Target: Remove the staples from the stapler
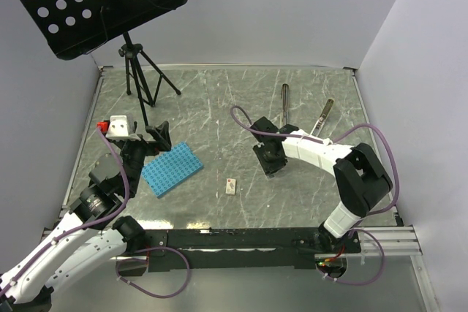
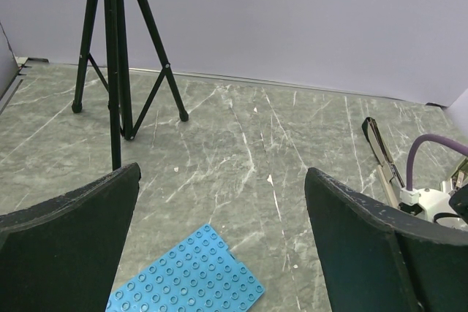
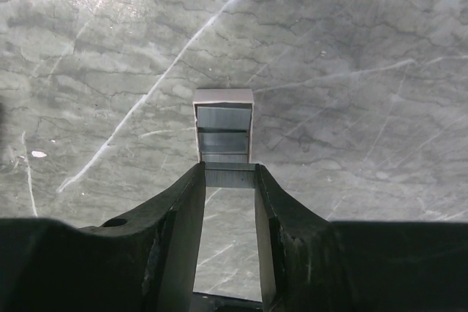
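Note:
The stapler (image 1: 285,97) lies at the back right of the table, opened out: a dark arm and a silvery arm (image 1: 325,116), with the joint hidden under my right arm. One arm also shows in the left wrist view (image 2: 383,157). My right gripper (image 1: 272,167) is low over the table in front of the stapler. In the right wrist view it (image 3: 229,177) is shut on the near end of a small open tray of silvery staples (image 3: 224,131) that sticks out past the fingertips. My left gripper (image 1: 157,137) is open and empty above the blue plate's far edge, also in its own view (image 2: 221,180).
A blue studded plate (image 1: 170,168) lies left of centre, also in the left wrist view (image 2: 186,279). A tiny white box (image 1: 232,186) lies near the middle front. A black tripod (image 1: 139,78) with a perforated panel stands at the back left. Walls close in the table.

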You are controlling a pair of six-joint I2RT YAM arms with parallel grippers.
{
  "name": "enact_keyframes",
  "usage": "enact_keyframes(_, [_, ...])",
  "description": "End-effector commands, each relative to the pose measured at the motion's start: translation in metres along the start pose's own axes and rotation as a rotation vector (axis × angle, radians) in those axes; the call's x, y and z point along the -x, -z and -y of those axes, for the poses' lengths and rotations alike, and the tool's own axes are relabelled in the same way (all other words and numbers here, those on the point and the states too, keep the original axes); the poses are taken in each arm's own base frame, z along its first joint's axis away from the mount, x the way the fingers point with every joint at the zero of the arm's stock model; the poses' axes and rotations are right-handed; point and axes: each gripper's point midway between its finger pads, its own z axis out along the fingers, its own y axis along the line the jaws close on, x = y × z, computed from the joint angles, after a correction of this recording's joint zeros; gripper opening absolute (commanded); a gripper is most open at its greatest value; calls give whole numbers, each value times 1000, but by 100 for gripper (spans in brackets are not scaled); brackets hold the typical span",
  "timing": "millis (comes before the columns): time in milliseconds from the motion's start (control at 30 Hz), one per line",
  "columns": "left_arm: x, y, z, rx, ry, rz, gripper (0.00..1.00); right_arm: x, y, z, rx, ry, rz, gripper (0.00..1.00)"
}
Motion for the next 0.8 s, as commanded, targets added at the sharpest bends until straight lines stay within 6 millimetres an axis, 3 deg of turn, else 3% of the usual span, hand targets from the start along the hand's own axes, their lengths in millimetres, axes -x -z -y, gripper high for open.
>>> enact_keyframes(0, [9,-1,-2,11,12,32,99,11,-3,-1,10,7,23,38])
enact_keyframes(767, [9,-1,-1,9,11,32,99,18,-7,-4,14,6,27,39])
